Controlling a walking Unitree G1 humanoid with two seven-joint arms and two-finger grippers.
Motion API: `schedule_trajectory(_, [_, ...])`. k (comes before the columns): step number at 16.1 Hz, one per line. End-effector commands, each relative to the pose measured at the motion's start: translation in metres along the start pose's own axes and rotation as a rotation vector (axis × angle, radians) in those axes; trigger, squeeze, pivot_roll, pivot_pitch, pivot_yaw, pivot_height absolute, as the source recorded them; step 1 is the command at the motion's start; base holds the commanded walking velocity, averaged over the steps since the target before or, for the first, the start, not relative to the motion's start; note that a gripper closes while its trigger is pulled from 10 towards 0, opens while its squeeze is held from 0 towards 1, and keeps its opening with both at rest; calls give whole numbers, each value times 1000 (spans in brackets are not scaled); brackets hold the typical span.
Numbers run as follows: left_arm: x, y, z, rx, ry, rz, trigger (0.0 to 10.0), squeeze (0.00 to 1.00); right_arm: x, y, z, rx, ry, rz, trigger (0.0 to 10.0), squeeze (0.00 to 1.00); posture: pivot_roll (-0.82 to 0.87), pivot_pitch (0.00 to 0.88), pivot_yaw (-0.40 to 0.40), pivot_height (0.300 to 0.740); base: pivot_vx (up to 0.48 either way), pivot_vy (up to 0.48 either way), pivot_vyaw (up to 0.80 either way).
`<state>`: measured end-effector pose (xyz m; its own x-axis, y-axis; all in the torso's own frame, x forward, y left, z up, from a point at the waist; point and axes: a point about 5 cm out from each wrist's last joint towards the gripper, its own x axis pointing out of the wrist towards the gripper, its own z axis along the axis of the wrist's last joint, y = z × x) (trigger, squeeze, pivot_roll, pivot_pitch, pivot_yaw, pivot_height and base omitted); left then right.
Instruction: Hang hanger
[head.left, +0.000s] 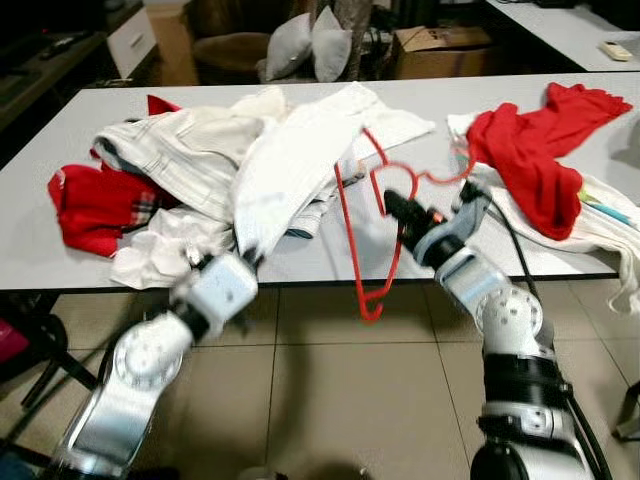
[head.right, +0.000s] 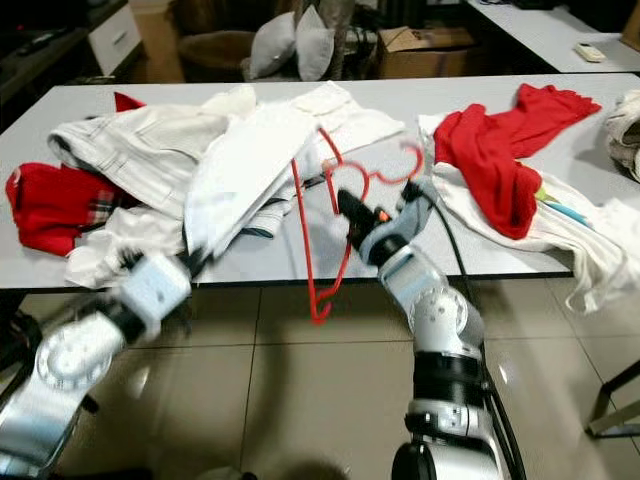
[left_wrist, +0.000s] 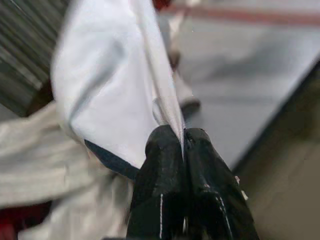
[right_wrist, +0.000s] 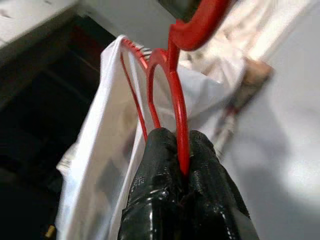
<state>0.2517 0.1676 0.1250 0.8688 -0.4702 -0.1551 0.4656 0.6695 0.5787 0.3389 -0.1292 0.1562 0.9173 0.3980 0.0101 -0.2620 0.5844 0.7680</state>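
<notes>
Left gripper (left_wrist: 182, 145) pinched the white cloth garment (head.left: 290, 165) at seven o'clock, right gripper (right_wrist: 182, 167) clamped the red wire hanger (head.left: 365, 235) at table edge; thin wire likely could twist free, snagging fabric.

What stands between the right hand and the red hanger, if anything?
Nothing visible. The right hand is already shut on the red hanger, its wire pinched between the fingertips. The left hand pinches the white garment, and one end of the hanger already sits inside it.
</notes>
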Motion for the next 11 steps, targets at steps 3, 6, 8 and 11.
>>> schedule_trajectory(3, [-1,9,-4,9,52,78,0,0,-4,47,64,-42,-278,280,10000,0,-22,0,42,740,0,0,0])
schedule_trajectory(6, [4,22,-3,-14,65,190,0,0,-9,2,-4,-320,67,37,10000,0,-28,0,45,740,0,0,0])
schedule_trajectory(8, [5,18,-3,-35,68,172,0,0,-14,5,-9,-268,50,60,10000,0,-36,0,51,740,0,0,0])
schedule_trajectory(11, [6,4,-7,-116,104,74,10000,0,-19,7,-12,-265,31,64,10000,0,-47,0,62,740,0,0,0])
